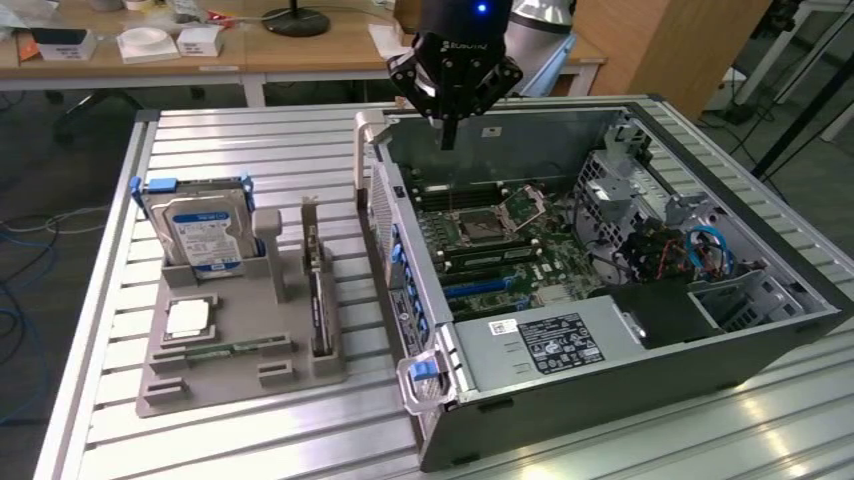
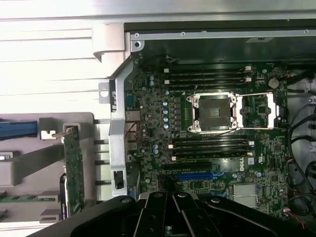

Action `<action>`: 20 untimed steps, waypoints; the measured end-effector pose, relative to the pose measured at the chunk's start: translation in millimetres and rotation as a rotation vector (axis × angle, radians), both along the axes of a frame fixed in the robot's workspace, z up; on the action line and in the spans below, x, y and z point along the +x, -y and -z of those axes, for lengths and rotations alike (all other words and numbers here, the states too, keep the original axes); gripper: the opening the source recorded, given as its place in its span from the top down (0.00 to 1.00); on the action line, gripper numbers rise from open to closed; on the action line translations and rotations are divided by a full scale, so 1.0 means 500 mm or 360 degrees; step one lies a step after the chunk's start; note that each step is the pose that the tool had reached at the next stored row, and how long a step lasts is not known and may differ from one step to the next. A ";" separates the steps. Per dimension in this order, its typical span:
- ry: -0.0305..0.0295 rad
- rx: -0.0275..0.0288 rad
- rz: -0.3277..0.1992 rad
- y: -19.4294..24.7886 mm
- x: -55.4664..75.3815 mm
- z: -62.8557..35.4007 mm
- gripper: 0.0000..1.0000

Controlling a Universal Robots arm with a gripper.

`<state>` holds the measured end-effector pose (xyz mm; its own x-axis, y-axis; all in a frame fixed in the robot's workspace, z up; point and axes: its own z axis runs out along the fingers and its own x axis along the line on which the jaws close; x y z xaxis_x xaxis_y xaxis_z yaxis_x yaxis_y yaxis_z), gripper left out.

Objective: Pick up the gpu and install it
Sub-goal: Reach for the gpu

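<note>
Slatted metal worktop (image 1: 240,150), seen from the exterior view, its left to its right. Far left: grey holder (image 1: 200,395) with a silver hard drive (image 1: 200,235) standing upright in it, blue-and-white label facing out. Nearer the front of the holder a narrow green memory stick (image 1: 220,350) stands on its long edge. At the holder's right edge the gpu (image 1: 316,285) stands on its long edge in a slot, thin and dark edge-on (the wrist view gives its board face as greenish (image 2: 74,170)). It sits just beside the computer case (image 1: 601,395) but not touching it, uninstalled. The case lies on its side with the panel off. Inside it are the motherboard (image 1: 521,250), the bare processor socket (image 1: 481,228) and a blue expansion slot (image 1: 483,288), which is empty. The power supply (image 1: 547,340), with its white label, is at the near end. The arm (image 1: 454,60) hangs over the left part of the case, well in from the far wall. Its jaws point straight down, pressed together and holding nothing. They are well apart from the gpu and clear of the motherboard below.
</note>
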<state>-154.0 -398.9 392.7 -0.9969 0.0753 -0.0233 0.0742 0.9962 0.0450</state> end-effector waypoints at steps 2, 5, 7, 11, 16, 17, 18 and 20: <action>0.00000 0.00001 0.0000 0.0000 -0.003 0.000 0.89; 0.00000 0.00001 0.0000 -0.0001 -0.009 0.000 0.89; 0.00000 0.00001 0.0000 0.0000 -0.012 0.000 0.89; 0.00000 0.00000 0.0000 0.0000 -0.018 0.000 0.89; 0.00000 0.00001 0.0000 0.0002 -0.027 0.000 0.89; -0.00001 0.00000 0.0000 0.0002 -0.029 0.000 0.89; 0.00000 0.00000 0.0000 0.0003 -0.030 0.000 0.89; 0.00000 0.00001 0.0000 0.0005 -0.034 0.000 0.89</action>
